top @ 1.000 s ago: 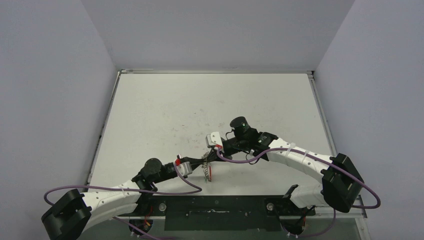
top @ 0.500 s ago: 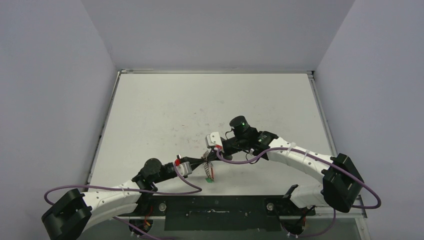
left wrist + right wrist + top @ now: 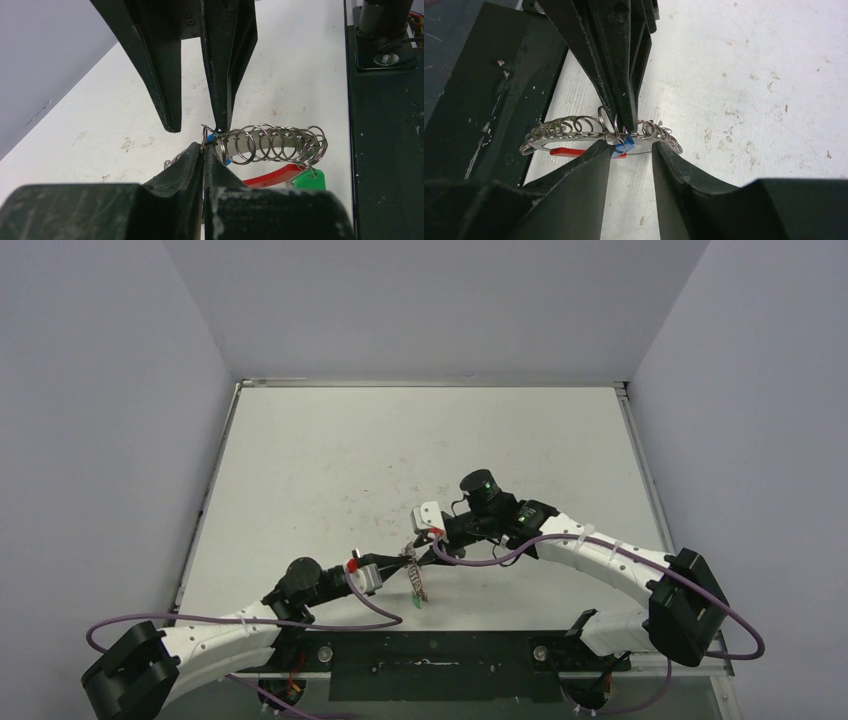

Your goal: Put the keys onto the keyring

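Left fingers (image 3: 190, 160) clamped on keyring (image 3: 272, 145), held off desk (image 3: 125, 125). Green key (image 3: 307, 180) hangs on coil. Right fingers (image 3: 594, 165) narrowly parted beside blue key (image 3: 616, 150). Judged: threading blue key; next, grip it and feed it along the coil.

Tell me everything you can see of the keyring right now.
The keyring is a thin silvery wire coil, its loops strung out in a row, with a red key head under it. The left gripper is shut on one end of the coil; the right gripper has its fingers apart on either side of that same spot. A blue key head sits at the pinch, and a green key head hangs at the far end.
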You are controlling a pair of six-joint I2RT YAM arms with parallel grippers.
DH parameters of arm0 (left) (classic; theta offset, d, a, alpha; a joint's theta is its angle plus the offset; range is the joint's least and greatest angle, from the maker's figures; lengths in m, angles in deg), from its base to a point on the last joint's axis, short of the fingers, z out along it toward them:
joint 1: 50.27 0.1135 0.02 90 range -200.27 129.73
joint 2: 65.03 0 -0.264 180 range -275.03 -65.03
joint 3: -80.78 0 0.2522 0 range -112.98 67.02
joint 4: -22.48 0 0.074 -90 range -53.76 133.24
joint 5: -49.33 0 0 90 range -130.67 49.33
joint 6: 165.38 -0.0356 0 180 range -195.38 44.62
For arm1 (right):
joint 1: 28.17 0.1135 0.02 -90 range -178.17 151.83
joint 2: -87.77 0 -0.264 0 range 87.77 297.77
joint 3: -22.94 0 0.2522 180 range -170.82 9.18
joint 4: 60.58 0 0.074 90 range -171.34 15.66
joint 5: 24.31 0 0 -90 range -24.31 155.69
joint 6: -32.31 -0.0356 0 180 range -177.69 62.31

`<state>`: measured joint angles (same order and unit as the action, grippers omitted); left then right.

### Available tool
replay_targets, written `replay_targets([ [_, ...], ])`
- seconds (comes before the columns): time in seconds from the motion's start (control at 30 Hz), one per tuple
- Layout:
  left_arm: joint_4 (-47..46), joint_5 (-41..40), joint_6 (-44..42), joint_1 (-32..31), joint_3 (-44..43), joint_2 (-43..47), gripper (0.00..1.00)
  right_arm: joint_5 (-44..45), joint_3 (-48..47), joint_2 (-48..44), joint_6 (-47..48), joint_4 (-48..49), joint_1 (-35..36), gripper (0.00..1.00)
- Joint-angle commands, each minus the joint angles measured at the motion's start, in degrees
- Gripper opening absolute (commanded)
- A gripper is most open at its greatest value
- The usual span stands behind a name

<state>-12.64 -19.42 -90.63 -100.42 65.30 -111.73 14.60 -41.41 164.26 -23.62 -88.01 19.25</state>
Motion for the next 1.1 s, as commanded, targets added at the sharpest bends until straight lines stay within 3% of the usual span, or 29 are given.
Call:
replay_targets([
  [0.0,-2.97,-0.38,-0.21,-0.14,-0.81,2.17,0.00,0.48,-1.37,-3.51,-1.04,2.72,-0.57,0.40],
  [0.13,-2.62,-0.29,-0.22,-0.13,-0.70,2.48,0.00,-0.54,-1.56,-4.00,-4.81,6.19,-0.57,0.41],
  [0.33,-2.69,-0.34,-0.13,-0.12,-0.71,2.30,0.00,-2.05,-2.81,-2.97,-8.88,9.01,-0.49,0.33],
  [0.63,-2.86,-0.77,0.05,-0.14,-0.46,2.07,0.00,-2.73,-2.56,-1.90,-10.86,10.91,0.58,0.37],
  [0.93,-3.02,-1.12,0.12,-0.14,-0.23,2.53,0.00,-0.57,-1.30,-0.38,-8.15,8.50,1.27,0.27],
  [1.07,-2.98,-1.37,0.13,-0.13,-0.13,2.80,0.00,-0.09,-0.77,-0.40,-6.74,7.26,1.18,0.27],
])
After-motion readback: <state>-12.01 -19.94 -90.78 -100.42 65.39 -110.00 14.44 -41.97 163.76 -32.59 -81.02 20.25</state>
